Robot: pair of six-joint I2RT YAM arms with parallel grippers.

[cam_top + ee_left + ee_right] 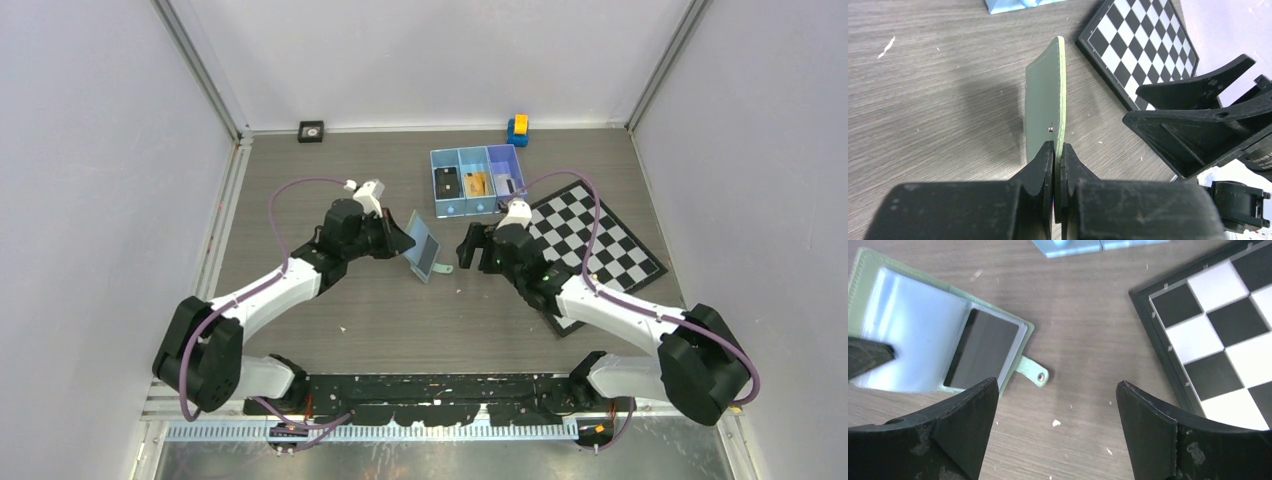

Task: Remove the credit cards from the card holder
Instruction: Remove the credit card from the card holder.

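Note:
The sage-green card holder (424, 245) hangs open above the table between my grippers, held by one flap. My left gripper (405, 240) is shut on that flap, seen edge-on in the left wrist view (1043, 95) between the jaws (1058, 147). In the right wrist view the card holder (913, 325) shows pale blue inner faces. A dark card (983, 347) sits in its pocket, and the side tab (1035, 372) sticks out above the table. My right gripper (468, 248) is open and empty (1057, 385), just right of the tab.
A blue three-compartment tray (478, 156) behind the card holder holds a small dark item (447, 183), a gold-orange card (476, 184) and a pale item (507, 185). A chessboard (600, 245) lies to the right. A yellow-blue toy (518, 128) and a black square (312, 130) stand at the back.

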